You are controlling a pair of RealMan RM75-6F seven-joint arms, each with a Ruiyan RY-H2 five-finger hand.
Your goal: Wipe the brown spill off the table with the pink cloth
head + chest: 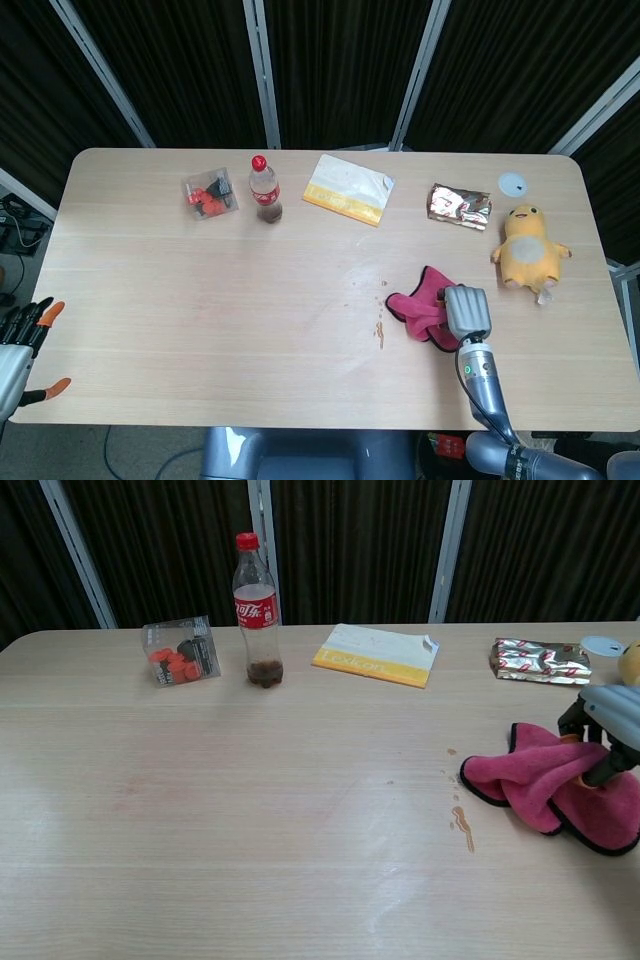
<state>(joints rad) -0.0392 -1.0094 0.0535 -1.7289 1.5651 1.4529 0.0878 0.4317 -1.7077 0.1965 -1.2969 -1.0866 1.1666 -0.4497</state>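
The pink cloth with dark edging is lying bunched on the pale wooden table, with the right hand resting on its right part, fingers pressing down into the folds, though whether they are pinching the fabric I cannot tell. The thin brown spill, a short streak with smaller drops above it, is sitting just to the left of the cloth, its long axis running toward and away from the robot, so the sweep probably goes leftward. The left hand is hanging off the table's far-left edge, fingers apart and holding nothing, well away from the cloth.
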